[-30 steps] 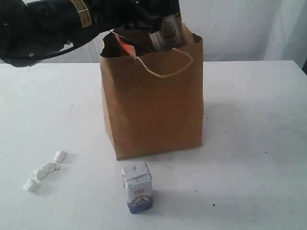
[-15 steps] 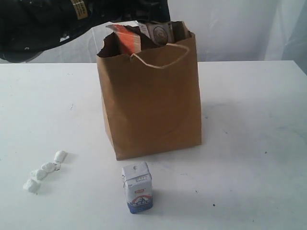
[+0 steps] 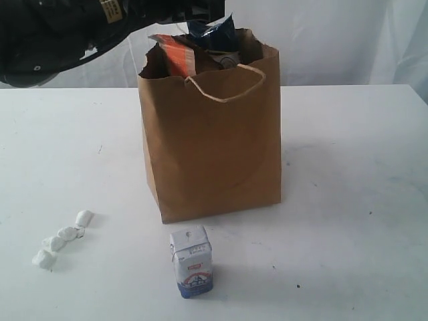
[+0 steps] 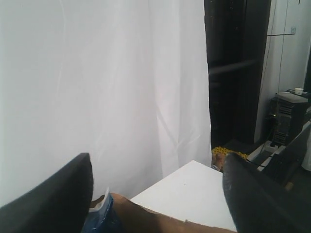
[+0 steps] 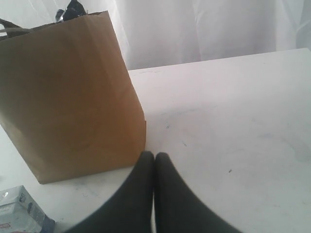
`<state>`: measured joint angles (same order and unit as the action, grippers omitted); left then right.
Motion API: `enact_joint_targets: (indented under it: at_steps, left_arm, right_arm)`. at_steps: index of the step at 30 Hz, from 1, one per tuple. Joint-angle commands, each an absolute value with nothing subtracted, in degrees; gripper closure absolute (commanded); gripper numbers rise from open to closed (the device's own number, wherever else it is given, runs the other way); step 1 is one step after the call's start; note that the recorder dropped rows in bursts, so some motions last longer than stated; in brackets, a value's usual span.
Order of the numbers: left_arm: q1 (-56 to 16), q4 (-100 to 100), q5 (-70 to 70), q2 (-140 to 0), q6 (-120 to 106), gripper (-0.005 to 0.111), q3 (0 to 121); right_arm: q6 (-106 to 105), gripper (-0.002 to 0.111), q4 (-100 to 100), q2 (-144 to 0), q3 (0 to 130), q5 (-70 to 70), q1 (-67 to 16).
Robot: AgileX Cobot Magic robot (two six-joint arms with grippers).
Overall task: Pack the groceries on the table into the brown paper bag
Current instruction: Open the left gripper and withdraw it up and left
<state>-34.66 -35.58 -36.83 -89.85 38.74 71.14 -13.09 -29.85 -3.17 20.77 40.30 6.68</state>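
No text can be read anywhere, small white-blue carton (image 3: 191, 261) bears a red label patch and rows of tiny print, all too blurred to make out, yellow sticker (image 3: 110, 8) on the black left arm (image 3: 47, 40) shows dark marks, illegible

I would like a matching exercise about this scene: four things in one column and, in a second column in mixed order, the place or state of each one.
Column A
1. brown paper bag
2. small white-blue carton
3. white wrapped sweets
4. right gripper

Column B
a. shut, fingers pressed together
b. lying in a loose row, far left in the exterior view
c. upright, nearer the exterior camera than the bag
d. the biggest thing, standing with its top open

Pairs: 1-d, 2-c, 3-b, 4-a
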Motion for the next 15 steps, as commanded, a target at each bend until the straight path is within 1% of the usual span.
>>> enact_joint_targets:
  at_steps: [1, 5, 7, 8, 11, 12, 14, 15]
  left_arm:
    - [-34.94, -35.67, -37.79, -88.32, 38.99, 0.031, 71.47]
    - [-34.94, -37.06, -35.98, -85.44, 38.99, 0.032, 71.47]
    - [-34.94, -39.3, -32.24, -83.33, 38.99, 0.038, 71.47]
    - [-34.94, -40.81, -30.09, -82.4, 38.99, 0.044, 71.47]
    - [-34.94, -45.45, -20.34, -78.64, 38.99, 0.066, 71.47]
    - [-34.94, -45.93, -16.05, -77.33, 38.99, 0.077, 71.47]
    - [-34.94, -45.93, -10.86, -75.14, 38.99, 0.09, 71.47]
    - [-34.94, -45.93, -7.02, -73.67, 38.99, 0.099, 71.47]
  right_arm:
    - [-13.21, 0.108, -30.07, -2.93, 20.47, 40.28, 6.93]
    - [-13.21, 0.108, -30.07, -2.93, 20.47, 40.28, 6.93]
    - [-13.21, 0.108, -30.07, -2.93, 20.47, 40.28, 6.93]
    - [-13.21, 0.108, -30.07, -2.93, 20.47, 40.28, 6.93]
    - [-13.21, 0.108, -30.07, -2.93, 20.47, 40.28, 6.93]
    - [-13.21, 0.108, -30.07, -2.93, 20.47, 40.28, 6.93]
    - [-13.21, 0.108, -30.07, -2.93, 20.47, 40.28, 6.93]
    - [-13.21, 0.108, -30.07, -2.93, 20.47, 40.28, 6.93]
